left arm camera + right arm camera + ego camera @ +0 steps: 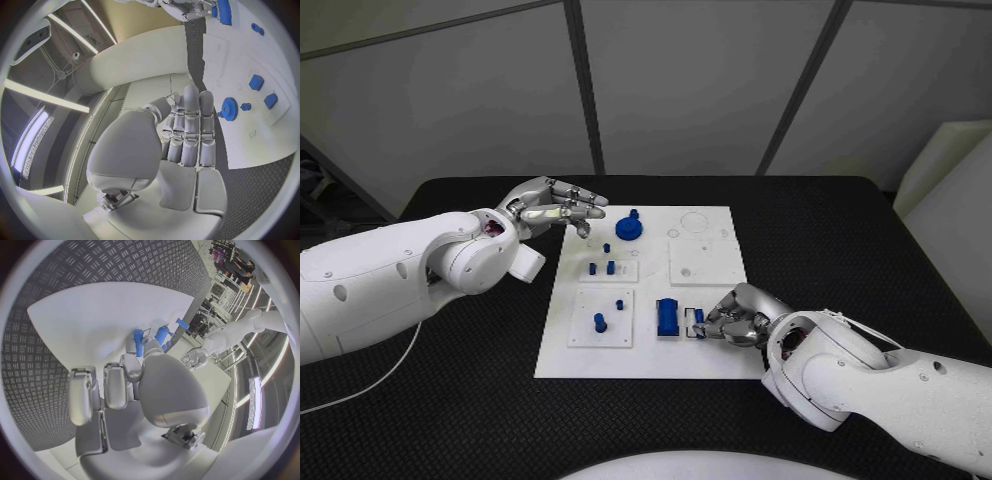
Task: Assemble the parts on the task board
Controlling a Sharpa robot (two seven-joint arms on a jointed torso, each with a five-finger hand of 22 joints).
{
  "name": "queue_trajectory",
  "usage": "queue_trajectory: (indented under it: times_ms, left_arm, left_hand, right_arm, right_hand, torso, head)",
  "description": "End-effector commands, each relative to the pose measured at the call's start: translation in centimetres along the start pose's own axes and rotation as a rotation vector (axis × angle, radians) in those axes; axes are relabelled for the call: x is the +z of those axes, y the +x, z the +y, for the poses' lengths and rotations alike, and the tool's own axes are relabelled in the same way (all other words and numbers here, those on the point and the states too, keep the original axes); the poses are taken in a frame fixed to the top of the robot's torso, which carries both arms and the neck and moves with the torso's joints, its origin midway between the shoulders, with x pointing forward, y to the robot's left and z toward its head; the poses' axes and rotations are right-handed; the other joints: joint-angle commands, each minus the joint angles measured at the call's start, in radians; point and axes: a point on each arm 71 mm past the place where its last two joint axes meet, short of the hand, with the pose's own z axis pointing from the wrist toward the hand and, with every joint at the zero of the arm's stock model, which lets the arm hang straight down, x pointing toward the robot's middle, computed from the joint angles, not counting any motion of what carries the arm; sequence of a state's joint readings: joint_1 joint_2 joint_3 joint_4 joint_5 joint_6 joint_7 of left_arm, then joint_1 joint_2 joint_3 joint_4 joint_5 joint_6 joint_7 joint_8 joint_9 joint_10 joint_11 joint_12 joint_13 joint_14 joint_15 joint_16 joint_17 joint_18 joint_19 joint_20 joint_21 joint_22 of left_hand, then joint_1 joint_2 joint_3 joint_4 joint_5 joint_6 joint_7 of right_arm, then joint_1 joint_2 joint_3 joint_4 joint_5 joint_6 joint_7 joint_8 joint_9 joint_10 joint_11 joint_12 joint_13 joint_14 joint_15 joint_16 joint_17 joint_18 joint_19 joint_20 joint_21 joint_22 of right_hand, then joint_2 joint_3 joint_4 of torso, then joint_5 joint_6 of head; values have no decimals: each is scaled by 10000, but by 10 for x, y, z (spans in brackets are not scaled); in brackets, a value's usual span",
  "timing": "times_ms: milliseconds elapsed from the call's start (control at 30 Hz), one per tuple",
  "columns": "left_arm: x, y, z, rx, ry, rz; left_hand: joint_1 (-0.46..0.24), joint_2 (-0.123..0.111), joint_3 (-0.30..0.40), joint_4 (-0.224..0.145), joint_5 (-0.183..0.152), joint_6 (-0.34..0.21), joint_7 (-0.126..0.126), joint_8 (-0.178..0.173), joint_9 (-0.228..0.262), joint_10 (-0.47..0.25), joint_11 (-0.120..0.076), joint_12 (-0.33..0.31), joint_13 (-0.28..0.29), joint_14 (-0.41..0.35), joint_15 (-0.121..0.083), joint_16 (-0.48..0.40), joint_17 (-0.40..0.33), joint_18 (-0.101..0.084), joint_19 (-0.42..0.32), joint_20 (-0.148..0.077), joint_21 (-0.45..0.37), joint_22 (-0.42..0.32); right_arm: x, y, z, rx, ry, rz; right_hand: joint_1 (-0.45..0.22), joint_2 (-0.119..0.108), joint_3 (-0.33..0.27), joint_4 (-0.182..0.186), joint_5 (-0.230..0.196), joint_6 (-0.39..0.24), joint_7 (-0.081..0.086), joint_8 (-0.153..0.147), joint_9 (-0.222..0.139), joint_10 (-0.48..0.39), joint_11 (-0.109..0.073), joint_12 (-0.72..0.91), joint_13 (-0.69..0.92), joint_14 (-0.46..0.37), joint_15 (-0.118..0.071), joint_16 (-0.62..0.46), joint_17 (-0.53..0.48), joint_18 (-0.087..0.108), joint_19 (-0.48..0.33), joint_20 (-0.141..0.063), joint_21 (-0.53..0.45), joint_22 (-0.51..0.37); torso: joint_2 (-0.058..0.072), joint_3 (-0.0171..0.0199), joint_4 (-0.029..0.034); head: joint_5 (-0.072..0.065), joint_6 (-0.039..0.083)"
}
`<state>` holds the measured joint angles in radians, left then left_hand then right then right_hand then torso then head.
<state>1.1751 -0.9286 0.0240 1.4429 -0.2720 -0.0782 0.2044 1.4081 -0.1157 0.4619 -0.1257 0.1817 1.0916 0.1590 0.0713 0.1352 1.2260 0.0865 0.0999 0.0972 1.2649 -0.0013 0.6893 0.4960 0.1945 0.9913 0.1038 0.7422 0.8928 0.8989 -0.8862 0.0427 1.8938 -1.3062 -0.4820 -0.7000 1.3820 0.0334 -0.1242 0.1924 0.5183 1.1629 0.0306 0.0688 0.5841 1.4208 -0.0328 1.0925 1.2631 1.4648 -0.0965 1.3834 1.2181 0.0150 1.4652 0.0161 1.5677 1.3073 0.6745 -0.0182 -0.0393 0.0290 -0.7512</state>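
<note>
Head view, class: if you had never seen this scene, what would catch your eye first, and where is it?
First, the white task board in the middle of the black table, dotted with small blue parts. The blue gear near the board's far edge stands out, with the left hand hovering beside it, fingers spread. At the near edge the right hand is bent over a small blue piece, next to a blue block.

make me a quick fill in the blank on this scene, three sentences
1. The task board is coloured ____.
2. The left hand hovers, fingers apart and holding nothing, over the board's far ____ corner in the head view.
3. The blue gear lies nearest the robot's ____ hand.

Missing words: white; left; left
</note>
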Motion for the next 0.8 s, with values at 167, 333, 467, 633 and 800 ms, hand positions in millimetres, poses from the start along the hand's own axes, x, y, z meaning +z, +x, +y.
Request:
queue_trajectory:
  times_ms: [167, 333, 467, 633, 800]
  left_arm:
    - [0, 1, -1, -56, 0, 109]
    - [0, 1, -1, -61, -25, 135]
    - [0, 1, 0, -64, -47, 149]
    - [0, 1, 0, -69, -72, 173]
    - [0, 1, 0, -72, -97, 192]
  left_hand:
    - [-12, 85, 0, -32, 22, -27, 19, -40, -8, -65, 26, -5, 16, 48, 21, -33, -15, -115, -46, -2, -32, 10]
    - [-12, 85, 0, -32, 22, -27, 19, -40, -8, -65, 26, -5, 16, 48, 21, -33, -15, -115, -46, -2, -32, 10]
    - [-14, 81, -1, -37, 20, -29, 18, -41, -9, -68, 26, -6, 16, 47, 22, -38, -15, -115, -49, -2, -33, 12]
    - [-14, 81, -1, -37, 20, -29, 18, -41, -9, -68, 26, -6, 16, 47, 22, -38, -15, -115, -49, -2, -33, 12]
    - [-12, 78, 0, -44, 19, -32, 18, -43, -9, -72, 27, -7, 17, 44, 22, -43, -16, -114, -52, -2, -33, 14]
  right_arm:
    - [-2, 9, 2, 620, 395, 491]
    - [-3, 8, 4, 680, 269, 372]
    - [-4, 7, 4, 700, 189, 235]
    - [-4, 5, 5, 701, 76, 34]
    - [-4, 4, 5, 666, -24, -132]
  right_hand:
    - [-241, 3, -35, 208, -47, 70, 1, -25, -55, 190, -94, 51, 45, 435, -85, 50, 38, -150, 1056, -82, 31, 2635]
    - [-354, 5, -69, 354, -8, 92, -3, -24, -66, 206, -96, 87, 74, 439, -86, 61, 59, -150, 1056, -83, 31, 2635]
    - [-402, -10, -91, 429, 6, 123, -11, -13, -65, 218, -100, 120, 99, 443, -88, 72, 78, -150, 1056, -84, 31, 2635]
    - [-413, -70, -120, 491, 11, 222, -47, 32, -25, 232, -124, 156, 127, 446, -102, 80, 93, -150, 1056, -92, 31, 2635]
    - [-418, -110, -141, 522, 5, 262, -60, 50, 1, 233, -134, 158, 132, 447, -110, 83, 101, -150, 1056, -98, 31, 2635]
  torso:
    - [-12, 8, -22]
    - [-14, 8, -18]
    - [-15, 7, -16]
    - [-11, 5, -15]
    - [-5, 2, -21]
  head:
    - [39, -17]
    - [55, -12]
    - [57, -4]
    - [60, 10]
    - [74, 11]
